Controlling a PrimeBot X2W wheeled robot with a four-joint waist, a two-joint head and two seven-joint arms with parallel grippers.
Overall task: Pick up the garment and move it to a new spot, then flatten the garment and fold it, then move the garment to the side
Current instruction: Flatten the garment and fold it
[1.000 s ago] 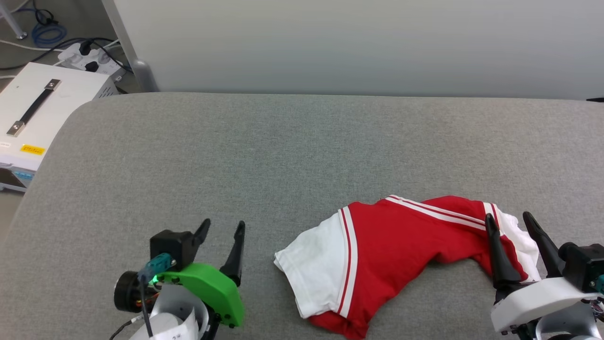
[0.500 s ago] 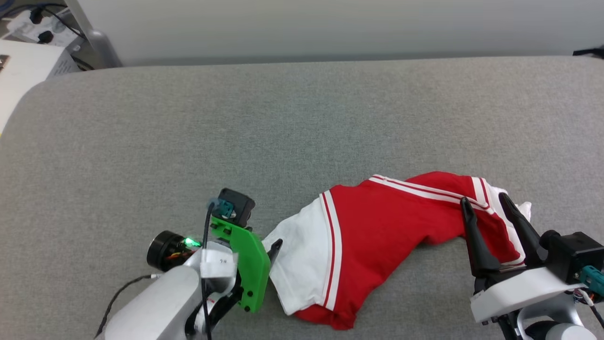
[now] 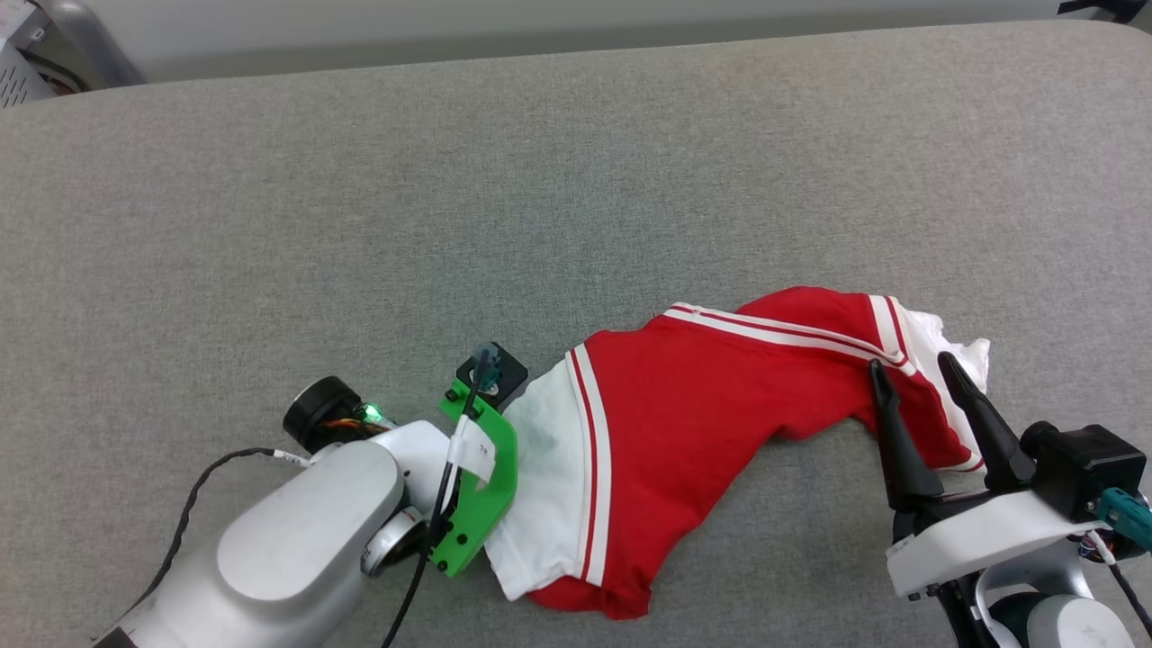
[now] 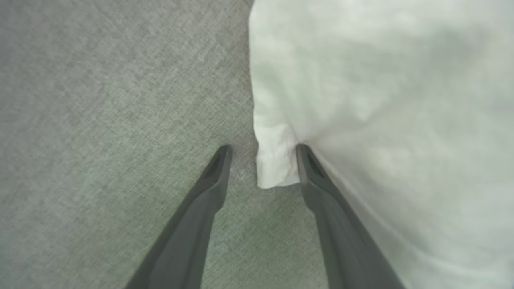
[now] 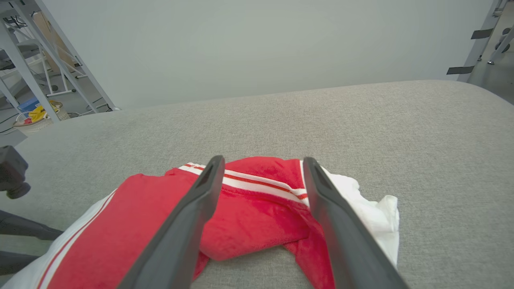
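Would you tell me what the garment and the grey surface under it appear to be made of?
The garment looks like thin, soft, matte fabric: it lies in limp folds and wrinkles. The grey surface looks like woven, matte cloth, perhaps upholstery: a fine weave shows close up.

Has a rounded silver left forearm with a bright green wrist bracket, white paper tag and trailing black cable; carries a white bracket, teal plug and long-dark-fingered right gripper.

The garment is seen as thin, matt cloth; the table is covered in coarse grey weave. The left gripper is fitted with matt dark fingers, perhaps plastic.
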